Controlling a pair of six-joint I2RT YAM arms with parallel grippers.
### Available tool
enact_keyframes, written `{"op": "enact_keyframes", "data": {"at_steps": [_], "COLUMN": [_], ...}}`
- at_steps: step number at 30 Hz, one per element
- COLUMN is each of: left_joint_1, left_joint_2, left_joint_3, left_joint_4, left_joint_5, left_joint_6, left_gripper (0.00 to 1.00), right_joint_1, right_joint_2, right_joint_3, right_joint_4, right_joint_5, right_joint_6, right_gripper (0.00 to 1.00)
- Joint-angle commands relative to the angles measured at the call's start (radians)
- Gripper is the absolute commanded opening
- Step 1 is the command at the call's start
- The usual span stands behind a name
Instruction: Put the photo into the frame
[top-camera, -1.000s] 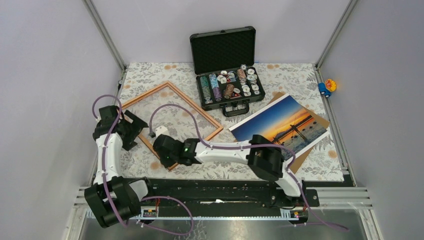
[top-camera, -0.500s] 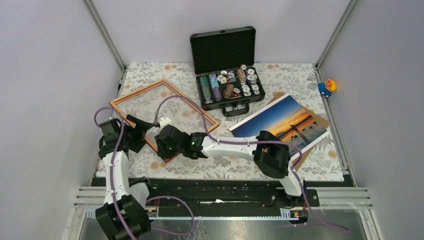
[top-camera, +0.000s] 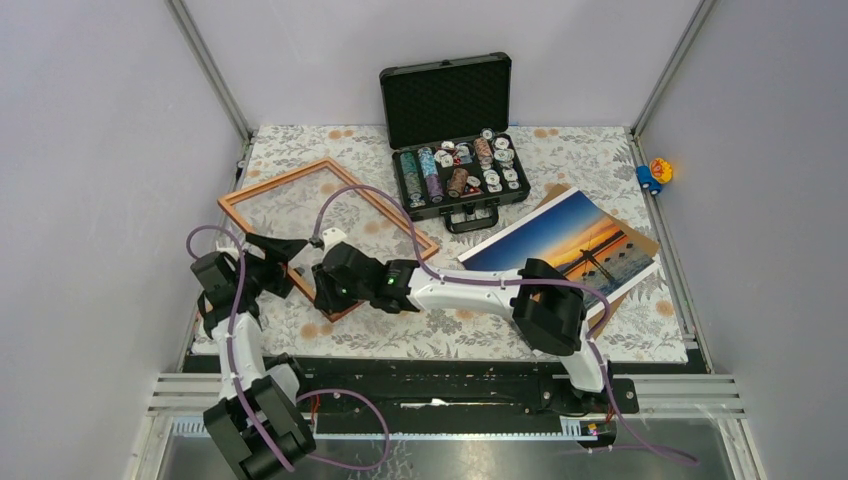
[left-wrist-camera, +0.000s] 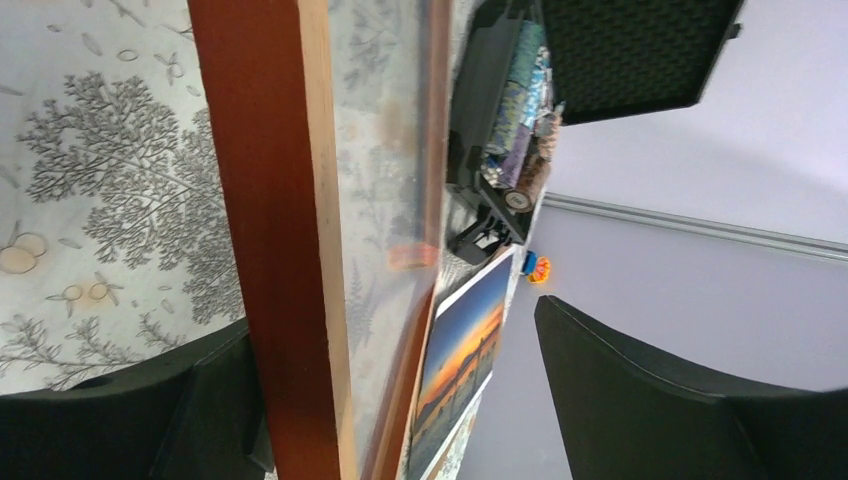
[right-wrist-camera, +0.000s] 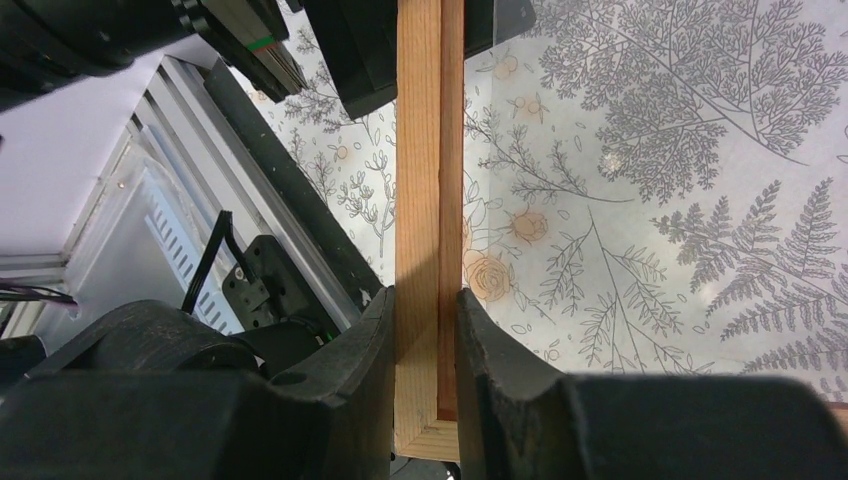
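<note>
The step in hand is the preparing of the frame (top-camera: 272, 181); the photo (top-camera: 555, 240) is not yet touched. It lies face up at the right side of the table, on a brown backing board (top-camera: 640, 240), well apart from both grippers; the orange sunset is clear to see.

The frame is at the left side, in front of the open black case of chips (top-camera: 455, 170). The right arm reaches across to it; in the right wrist view the right gripper (right-wrist-camera: 428, 300) pinches 1 wooden rail near a corner, with 1 finger pressed on each side of the wood. The left gripper (left-wrist-camera: 390, 325) is spread wide; a rail of the frame passes between its 2 fingers, close beside 1 of them, but they do not clamp it. Whether the near corner is raised off the flowered cloth (top-camera: 640, 310), I cannot tell.

In my judgement the task is at its beginning; the next move calls for the left fingers to press together on the rail, so that 2 grips share the frame; then the frame must lie flat and steady with its open back reachable, before 1 arm goes to the photo; the thin print will need a careful pick at its edge.
</note>
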Motion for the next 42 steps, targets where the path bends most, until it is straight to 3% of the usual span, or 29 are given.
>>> {"op": "enact_keyframes", "data": {"at_steps": [1, 6, 9, 13, 17, 22, 25, 28, 33, 42], "left_joint_1": [0.016, 0.023, 0.024, 0.023, 0.023, 0.025, 0.025, 0.025, 0.025, 0.025], "left_joint_2": [-0.031, -0.029, -0.033, -0.028, -0.029, -0.016, -0.012, -0.009, 0.000, 0.015], "left_joint_3": [-0.049, -0.061, -0.059, -0.044, -0.027, -0.014, -0.003, 0.006, 0.013, -0.002], "left_joint_4": [0.232, 0.278, 0.277, 0.218, 0.190, 0.169, 0.128, 0.123, 0.125, 0.206], "left_joint_5": [0.119, 0.137, 0.142, 0.126, 0.117, 0.104, 0.100, 0.098, 0.106, 0.142], "left_joint_6": [-0.110, -0.136, -0.136, -0.097, -0.063, -0.024, 0.000, 0.001, 0.008, -0.026], "left_gripper": [0.89, 0.79, 0.65, 0.63, 0.60, 0.59, 0.58, 0.58, 0.57, 0.52], "right_joint_1": [-0.023, -0.026, -0.026, -0.026, -0.026, -0.027, -0.029, -0.057, -0.202, -0.504], "right_joint_2": [-0.080, -0.086, -0.086, -0.080, -0.069, -0.081, -0.133, -0.216, -0.352, -0.245], "right_joint_3": [-0.001, -0.004, -0.001, 0.002, 0.020, 0.067, 0.103, 0.079, -0.114, -0.160], "right_joint_4": [0.067, 0.067, 0.067, 0.067, 0.016, -0.101, -0.208, -0.260, -0.222, -0.179], "right_joint_5": [-0.040, -0.058, -0.063, -0.080, -0.113, -0.116, -0.074, -0.039, -0.036, -0.169], "right_joint_6": [0.027, 0.027, 0.027, 0.017, -0.010, -0.095, -0.160, -0.204, -0.222, -0.247], "right_gripper": [0.00, 0.00, 0.00, 0.00, 0.29, 0.83, 0.99, 1.00, 1.00, 1.00]}}
